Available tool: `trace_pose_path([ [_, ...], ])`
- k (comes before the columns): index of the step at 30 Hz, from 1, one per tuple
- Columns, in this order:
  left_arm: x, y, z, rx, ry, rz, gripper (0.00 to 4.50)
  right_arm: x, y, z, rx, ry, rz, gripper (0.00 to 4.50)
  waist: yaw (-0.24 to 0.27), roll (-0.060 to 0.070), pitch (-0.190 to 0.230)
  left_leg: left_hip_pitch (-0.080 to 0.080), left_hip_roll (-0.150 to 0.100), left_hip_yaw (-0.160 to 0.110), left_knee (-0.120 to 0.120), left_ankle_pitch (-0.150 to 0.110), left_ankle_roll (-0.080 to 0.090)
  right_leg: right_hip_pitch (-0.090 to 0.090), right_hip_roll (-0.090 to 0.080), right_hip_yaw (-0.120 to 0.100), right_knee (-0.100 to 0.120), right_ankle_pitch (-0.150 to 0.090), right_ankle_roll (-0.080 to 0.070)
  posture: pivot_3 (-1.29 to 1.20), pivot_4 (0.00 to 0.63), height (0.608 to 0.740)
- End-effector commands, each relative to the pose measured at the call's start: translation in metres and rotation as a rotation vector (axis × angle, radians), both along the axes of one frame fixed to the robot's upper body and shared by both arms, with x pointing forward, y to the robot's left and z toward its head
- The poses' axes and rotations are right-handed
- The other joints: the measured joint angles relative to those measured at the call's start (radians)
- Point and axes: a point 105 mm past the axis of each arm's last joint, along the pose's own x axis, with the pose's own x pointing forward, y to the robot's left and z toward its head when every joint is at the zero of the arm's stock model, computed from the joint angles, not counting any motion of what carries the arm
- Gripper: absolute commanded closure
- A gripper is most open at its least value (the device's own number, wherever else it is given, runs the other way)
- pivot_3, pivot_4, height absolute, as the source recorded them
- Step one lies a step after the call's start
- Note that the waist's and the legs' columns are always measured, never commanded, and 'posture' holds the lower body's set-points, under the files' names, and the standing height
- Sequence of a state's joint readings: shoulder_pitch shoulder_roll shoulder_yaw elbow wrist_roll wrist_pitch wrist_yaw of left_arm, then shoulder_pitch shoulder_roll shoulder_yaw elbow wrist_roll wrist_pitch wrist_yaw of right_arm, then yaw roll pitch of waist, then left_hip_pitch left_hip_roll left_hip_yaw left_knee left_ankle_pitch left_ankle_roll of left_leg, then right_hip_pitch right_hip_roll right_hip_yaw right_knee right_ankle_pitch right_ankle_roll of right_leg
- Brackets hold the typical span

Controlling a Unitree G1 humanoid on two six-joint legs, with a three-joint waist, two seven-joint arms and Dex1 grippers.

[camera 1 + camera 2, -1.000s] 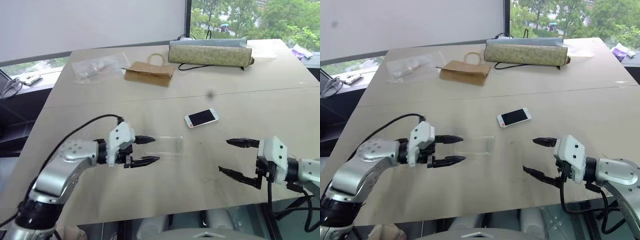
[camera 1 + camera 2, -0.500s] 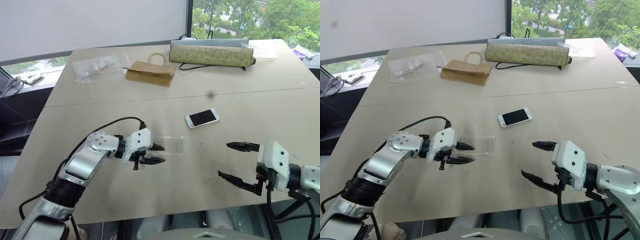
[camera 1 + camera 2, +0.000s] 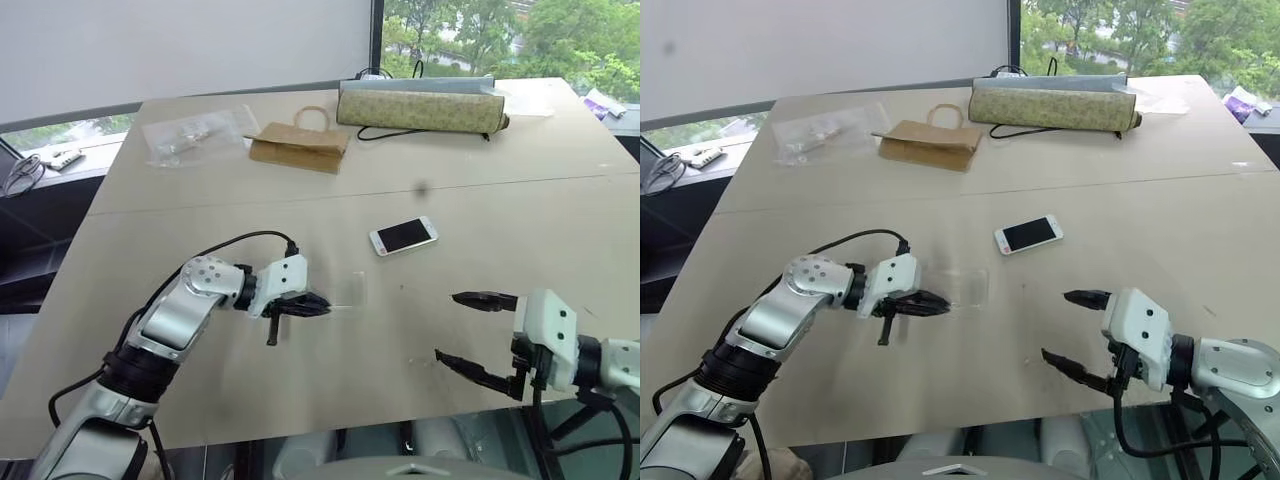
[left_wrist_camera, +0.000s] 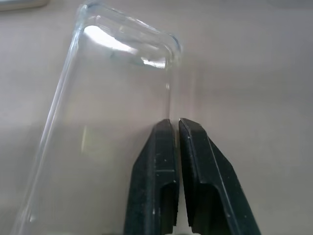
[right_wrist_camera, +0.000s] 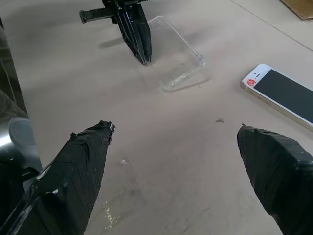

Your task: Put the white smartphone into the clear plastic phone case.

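From the head camera: my left gripper [image 3: 312, 305] is pressed together at the near edge of the clear plastic phone case [image 3: 343, 291], which lies flat on the table [image 3: 200, 240], its long axis running across toward my right side. The white smartphone [image 3: 403, 236] sits screen up just beyond the case and a little to its right, not touching it, angled slightly. My right gripper [image 3: 478, 335] hangs spread wide, nothing in it, on the phone's near side; that makes it the nearer arm for the phone, I'd judge. The case is nearly invisible here, so its far end is hard to trace.

Left wrist view: my fingertips [image 4: 166, 132] are shut tight with the case's side wall running into the seam between them. It looks like a pinch on that rim, though the clear plastic makes contact hard to confirm. The near corner of the case is cut off.

Right wrist view: my two fingers stand far apart, the phone [image 5: 281, 93] ahead, partly cut off at the edge, the case [image 5: 176, 58] farther along with the left gripper [image 5: 139, 44] on it.
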State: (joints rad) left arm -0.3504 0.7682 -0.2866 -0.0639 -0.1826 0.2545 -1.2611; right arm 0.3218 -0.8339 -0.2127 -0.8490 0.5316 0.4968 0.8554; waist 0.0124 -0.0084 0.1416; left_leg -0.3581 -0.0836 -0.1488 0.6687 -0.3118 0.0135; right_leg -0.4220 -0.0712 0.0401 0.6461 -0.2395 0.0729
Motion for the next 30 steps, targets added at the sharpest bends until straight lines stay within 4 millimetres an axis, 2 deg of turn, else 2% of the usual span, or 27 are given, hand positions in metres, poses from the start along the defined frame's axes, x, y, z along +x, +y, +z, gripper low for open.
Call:
trace_pose_path([
  [1, -0.002, 0.002, -0.006, 0.015, -0.003, -0.004, 4.39, -0.001, -0.001, 0.007, -0.010, -0.043, 0.012, 0.00, 0.000, 0.000, 0.000, 0.000, 0.000, 0.000, 0.000, 0.000, 0.000, 0.000, 0.000, 0.000, 0.000, 0.000, 0.000, 0.00, 0.150, 0.740],
  [3, -0.002, 0.000, -0.007, 0.012, -0.001, -0.003, 4.39, -0.002, 0.001, 0.006, -0.011, -0.042, 0.015, 0.00, 0.000, 0.000, 0.000, 0.000, 0.000, 0.000, 0.000, 0.000, 0.000, 0.000, 0.000, 0.000, 0.000, 0.000, 0.000, 0.00, 0.150, 0.740],
  [9, -0.009, -0.021, 0.011, -0.088, 0.071, 0.009, 4.39, -0.003, 0.000, 0.006, -0.011, -0.044, 0.012, 0.00, 0.002, 0.000, 0.000, -0.001, 0.000, 0.000, 0.001, 0.000, 0.000, 0.000, 0.000, 0.000, 0.000, 0.000, 0.000, 0.00, 0.150, 0.740],
  [12, -0.015, -0.028, 0.013, -0.100, 0.098, -0.015, 4.39, -0.005, -0.001, 0.005, -0.015, -0.040, 0.010, 0.00, 0.001, 0.000, 0.000, -0.001, 0.000, 0.000, 0.001, 0.000, 0.000, 0.000, 0.000, 0.000, 0.000, 0.000, 0.001, 0.00, 0.150, 0.740],
  [24, -0.010, -0.033, -0.008, -0.079, 0.081, -0.038, 4.39, -0.006, -0.007, 0.005, -0.036, -0.044, -0.004, 0.00, 0.001, 0.000, 0.000, 0.000, 0.000, 0.000, 0.001, 0.000, 0.000, 0.000, 0.000, 0.000, 0.001, 0.000, 0.001, 0.00, 0.150, 0.740],
  [28, -0.015, -0.032, -0.008, -0.088, 0.116, -0.057, 4.39, -0.006, -0.007, 0.005, -0.035, -0.049, -0.006, 0.00, 0.002, 0.000, 0.000, 0.000, 0.000, 0.000, 0.001, 0.000, 0.000, 0.000, 0.000, 0.000, 0.001, 0.001, 0.001, 0.00, 0.150, 0.740],
  [30, -0.017, -0.032, -0.007, -0.088, 0.122, -0.069, 3.91, -0.004, -0.007, 0.006, -0.038, -0.053, -0.010, 0.00, 0.001, 0.000, 0.000, 0.000, 0.000, 0.000, 0.001, 0.000, 0.000, 0.000, 0.000, 0.000, 0.001, 0.001, 0.001, 0.00, 0.150, 0.740],
])
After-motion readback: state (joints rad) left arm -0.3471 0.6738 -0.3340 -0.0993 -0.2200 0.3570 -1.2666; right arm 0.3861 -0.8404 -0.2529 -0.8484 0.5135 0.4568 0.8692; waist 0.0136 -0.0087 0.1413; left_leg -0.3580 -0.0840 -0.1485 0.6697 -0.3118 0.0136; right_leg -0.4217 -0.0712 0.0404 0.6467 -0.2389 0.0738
